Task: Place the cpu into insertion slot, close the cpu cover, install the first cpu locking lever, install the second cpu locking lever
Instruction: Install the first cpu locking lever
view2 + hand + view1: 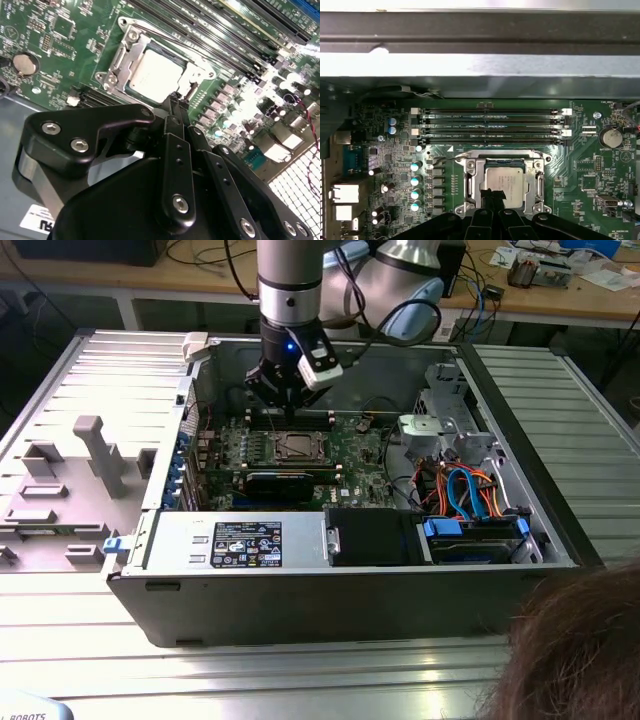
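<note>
- cpu (504,186), small flat square chip with dull silver-grey top: seated in the insertion slot (503,183), a square socket with silver metal surround on the green circuit board (470,150), near the long black memory slots (490,125).
- cpu cover (186,75), thin silver hinged frame: judged lying down around the chip; placing looks done.
- locking levers: state unclear.
- gripper (177,100), black, fingers together, holding nothing, tips just beside the socket's edge.
</note>
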You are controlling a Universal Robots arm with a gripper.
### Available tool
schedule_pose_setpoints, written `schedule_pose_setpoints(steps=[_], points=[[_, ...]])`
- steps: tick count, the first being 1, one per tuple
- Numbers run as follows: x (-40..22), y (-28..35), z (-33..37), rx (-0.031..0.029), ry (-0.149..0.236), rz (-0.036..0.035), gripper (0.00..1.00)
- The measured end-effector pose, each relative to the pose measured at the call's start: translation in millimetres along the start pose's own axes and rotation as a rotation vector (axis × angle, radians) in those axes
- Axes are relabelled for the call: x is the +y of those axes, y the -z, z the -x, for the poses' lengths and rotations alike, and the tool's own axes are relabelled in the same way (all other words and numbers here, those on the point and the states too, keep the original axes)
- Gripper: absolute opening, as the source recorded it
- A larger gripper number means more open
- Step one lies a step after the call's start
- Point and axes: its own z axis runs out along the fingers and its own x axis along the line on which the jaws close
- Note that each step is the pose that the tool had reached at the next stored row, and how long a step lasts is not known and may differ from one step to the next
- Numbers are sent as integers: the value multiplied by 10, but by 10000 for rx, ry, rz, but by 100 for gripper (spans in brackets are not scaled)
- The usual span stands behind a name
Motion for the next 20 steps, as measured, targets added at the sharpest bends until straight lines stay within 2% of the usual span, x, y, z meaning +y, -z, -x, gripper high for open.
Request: schedule_pose_setpoints(steps=[7, 20], points=[[1, 1, -126, -5, 0, 0, 11], [3, 4, -401, -15, 0, 0, 11]])
